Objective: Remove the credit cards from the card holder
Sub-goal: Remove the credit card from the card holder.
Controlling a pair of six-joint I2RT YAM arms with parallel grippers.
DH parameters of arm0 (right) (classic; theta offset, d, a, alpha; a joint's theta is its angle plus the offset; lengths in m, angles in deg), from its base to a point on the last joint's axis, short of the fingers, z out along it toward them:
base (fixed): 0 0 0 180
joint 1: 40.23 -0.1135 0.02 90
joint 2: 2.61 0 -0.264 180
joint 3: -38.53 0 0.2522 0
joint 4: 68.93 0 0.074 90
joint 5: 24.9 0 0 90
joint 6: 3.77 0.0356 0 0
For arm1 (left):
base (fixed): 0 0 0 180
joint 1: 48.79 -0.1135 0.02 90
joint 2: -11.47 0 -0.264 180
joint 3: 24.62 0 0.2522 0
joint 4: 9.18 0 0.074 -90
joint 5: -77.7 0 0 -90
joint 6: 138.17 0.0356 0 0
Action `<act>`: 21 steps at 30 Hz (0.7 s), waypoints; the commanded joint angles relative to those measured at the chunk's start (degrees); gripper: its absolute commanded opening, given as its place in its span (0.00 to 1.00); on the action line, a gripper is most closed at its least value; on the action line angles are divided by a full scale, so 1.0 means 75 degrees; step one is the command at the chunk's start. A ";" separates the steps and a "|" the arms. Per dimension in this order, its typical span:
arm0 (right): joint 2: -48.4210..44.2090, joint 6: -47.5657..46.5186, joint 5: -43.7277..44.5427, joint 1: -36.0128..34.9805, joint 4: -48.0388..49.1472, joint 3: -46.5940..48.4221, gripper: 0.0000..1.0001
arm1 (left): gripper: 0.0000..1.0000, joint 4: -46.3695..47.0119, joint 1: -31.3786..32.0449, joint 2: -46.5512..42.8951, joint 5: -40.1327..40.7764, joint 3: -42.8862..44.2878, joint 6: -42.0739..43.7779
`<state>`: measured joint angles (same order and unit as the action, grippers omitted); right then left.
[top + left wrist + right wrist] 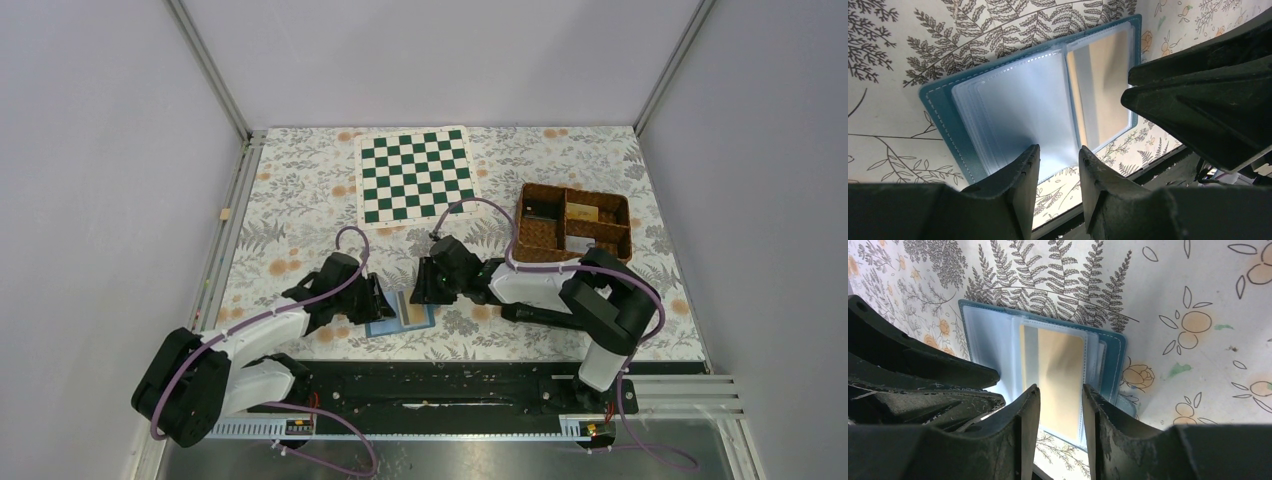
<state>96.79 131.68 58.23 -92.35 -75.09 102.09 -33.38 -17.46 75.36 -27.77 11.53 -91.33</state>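
Note:
The blue card holder lies open on the floral cloth between my two grippers. It also shows in the left wrist view and in the right wrist view. A tan-gold credit card sits inside a clear pocket of its right leaf; it shows in the left wrist view and in the top view too. My left gripper is open and empty over the near edge of the left leaf. My right gripper is open, its jaws over the card's right edge, holding nothing.
A green-and-white chequered board lies at the back. A brown wicker basket with compartments stands at the right, one tan card in it. The black rail runs along the table's near edge.

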 commanded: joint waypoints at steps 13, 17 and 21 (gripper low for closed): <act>-0.0045 0.1186 -0.1330 0.0134 0.1938 -0.0535 0.42 | 0.34 0.0280 -0.0035 0.0212 -0.0147 -0.0104 0.0035; 0.0011 0.1615 -0.1745 0.0197 0.2745 -0.0782 0.41 | 0.34 0.0244 -0.0031 0.0242 -0.0119 -0.0085 0.0058; -0.0081 0.1804 -0.1851 0.0211 0.3088 -0.0949 0.40 | 0.34 0.0224 -0.0029 0.0206 -0.0091 -0.0079 0.0047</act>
<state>97.68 142.12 48.07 -90.99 -58.61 95.95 -32.41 -17.50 76.48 -28.64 11.49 -91.33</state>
